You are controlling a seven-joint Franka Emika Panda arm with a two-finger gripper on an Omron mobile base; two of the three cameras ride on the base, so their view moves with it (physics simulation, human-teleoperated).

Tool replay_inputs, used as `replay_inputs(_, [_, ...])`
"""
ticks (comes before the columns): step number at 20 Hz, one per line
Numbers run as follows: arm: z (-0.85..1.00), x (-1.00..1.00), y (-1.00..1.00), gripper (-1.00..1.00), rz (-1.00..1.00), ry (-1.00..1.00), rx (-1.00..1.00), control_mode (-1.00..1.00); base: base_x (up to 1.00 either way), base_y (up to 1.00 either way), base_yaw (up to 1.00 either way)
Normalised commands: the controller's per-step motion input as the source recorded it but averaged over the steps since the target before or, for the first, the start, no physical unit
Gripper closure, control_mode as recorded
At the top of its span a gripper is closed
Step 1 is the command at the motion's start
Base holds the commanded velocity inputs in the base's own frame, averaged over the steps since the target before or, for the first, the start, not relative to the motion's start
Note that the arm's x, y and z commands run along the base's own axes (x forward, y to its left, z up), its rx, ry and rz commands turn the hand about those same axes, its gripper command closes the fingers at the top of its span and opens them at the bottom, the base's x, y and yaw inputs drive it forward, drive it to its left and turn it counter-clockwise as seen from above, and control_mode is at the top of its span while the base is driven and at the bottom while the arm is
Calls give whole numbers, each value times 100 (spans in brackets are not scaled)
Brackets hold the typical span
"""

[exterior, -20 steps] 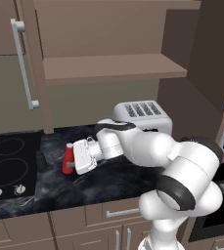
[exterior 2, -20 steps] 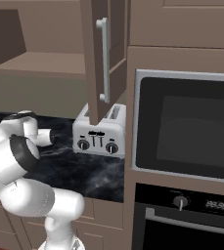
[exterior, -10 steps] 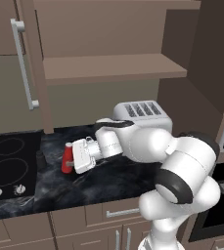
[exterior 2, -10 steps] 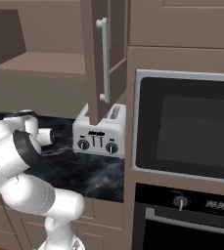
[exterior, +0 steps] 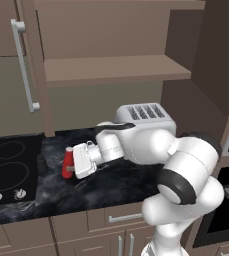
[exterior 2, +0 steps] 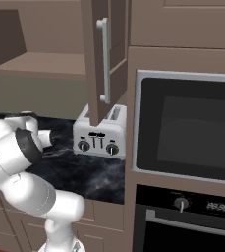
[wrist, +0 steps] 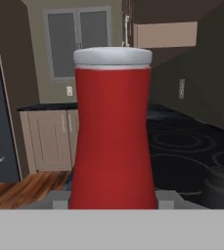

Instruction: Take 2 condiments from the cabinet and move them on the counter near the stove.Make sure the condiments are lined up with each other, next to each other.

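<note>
In the left base view my gripper (exterior: 72,164) is shut on the slim red bottle (exterior: 67,163), holding it roughly upright low over the black marble counter (exterior: 111,187). I cannot tell whether its base touches. The small dark shaker (exterior: 41,162) stands a little to its left, at the stove's (exterior: 6,165) right edge. In the hand view the red bottle (wrist: 113,136) sits between my fingertips, its pale band at the top, with the shaker (wrist: 221,185) at lower right and the stove (wrist: 191,144) behind. The cabinet shelf (exterior: 116,70) above is bare, its door (exterior: 28,65) open.
A silver toaster (exterior: 146,116) stands on the counter behind my arm, also seen as the toaster (exterior 2: 100,139) in the right base view. A built-in microwave (exterior 2: 187,130) and oven (exterior 2: 182,221) fill the wall to the right. The open cabinet door (exterior 2: 101,59) hangs over the toaster.
My gripper has edged the red bottle slightly left toward the shaker and stove. The grip is unchanged.
</note>
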Motion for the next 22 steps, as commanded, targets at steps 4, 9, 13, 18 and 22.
replay_inputs(4, [-5, 2, 3, 100, 0, 0, 0, -100, 0, 0, 0])
replay_inputs(9, [-6, 4, 4, 100, 0, 0, 0, -100, 0, 0, 0])
replay_inputs(13, [-3, 8, 5, 100, 0, 0, 0, -100, 0, 0, 0])
replay_inputs(18, [-3, 10, 6, 100, 0, 0, 0, -100, 0, 0, 0])
replay_inputs(22, [-5, 13, 6, 100, 0, 0, 0, -100, 0, 0, 0])
